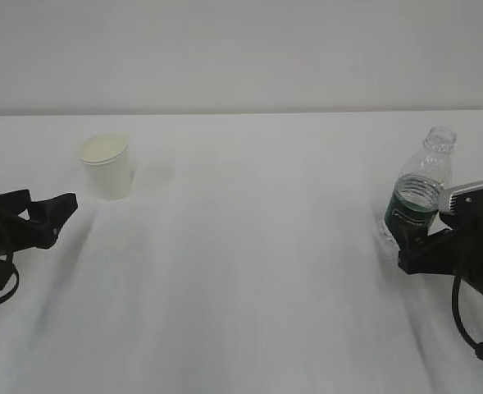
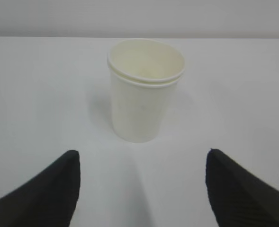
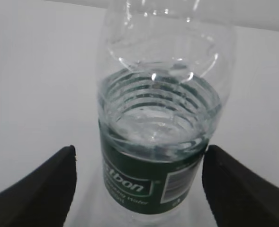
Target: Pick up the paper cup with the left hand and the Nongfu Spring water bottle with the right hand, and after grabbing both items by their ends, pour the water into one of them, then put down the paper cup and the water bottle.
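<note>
Left wrist view shows our left hand (image 2: 141, 189) with its two fingers (image 2: 49, 194) spread wide and nothing between them; the paper cup (image 2: 145, 90) stands upright on the table (image 2: 35, 94) just ahead of the fingertips, centred on the gap but not yet inside it. In the exterior view this gripper (image 1: 61, 209) sits low near the table, and the cup (image 1: 107, 167) is a little beyond it and slightly to the side. We judge the cup as very light and thin, easy to crush or to push away, so we would take it on the lower part of the wall with a soft squeeze. It looks like two cups, one inside the other. Our right hand (image 3: 139, 189) is also open, and the water bottle (image 3: 158, 142) stands between the two fingers (image 3: 238, 189) at the level of its green label, with free space on both sides as far as we can see. In the exterior view the bottle (image 1: 421, 185) has no cap, and the water (image 3: 153, 123) reaches about the top of the label. We judge it heavier than the cup, with smooth plastic that can slip and yield, so a firm hold on the labelled lower half seems best, keeping it upright against spilling.
</note>
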{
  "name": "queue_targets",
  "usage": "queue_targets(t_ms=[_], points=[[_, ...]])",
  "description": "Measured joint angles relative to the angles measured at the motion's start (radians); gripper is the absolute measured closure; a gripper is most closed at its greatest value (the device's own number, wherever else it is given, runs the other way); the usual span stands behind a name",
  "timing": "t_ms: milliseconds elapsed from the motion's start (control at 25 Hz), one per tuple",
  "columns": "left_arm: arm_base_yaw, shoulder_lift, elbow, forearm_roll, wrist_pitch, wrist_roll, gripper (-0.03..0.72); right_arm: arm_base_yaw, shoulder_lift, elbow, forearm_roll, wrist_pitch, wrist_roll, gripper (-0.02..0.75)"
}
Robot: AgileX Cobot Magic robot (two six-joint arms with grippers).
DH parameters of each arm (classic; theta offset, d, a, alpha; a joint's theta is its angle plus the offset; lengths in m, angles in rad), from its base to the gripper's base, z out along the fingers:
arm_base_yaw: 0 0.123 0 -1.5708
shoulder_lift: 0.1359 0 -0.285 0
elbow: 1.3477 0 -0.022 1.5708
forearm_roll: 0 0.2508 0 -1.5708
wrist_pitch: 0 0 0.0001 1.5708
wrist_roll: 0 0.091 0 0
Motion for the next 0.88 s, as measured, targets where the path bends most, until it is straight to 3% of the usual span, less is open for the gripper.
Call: queue_targets(t_ms=[880], points=[[0.000, 0.002, 0.000, 0.004, 0.000, 0.000, 0.101, 0.000, 0.091, -0.153, 0.002, 0.000, 0.000, 0.142]])
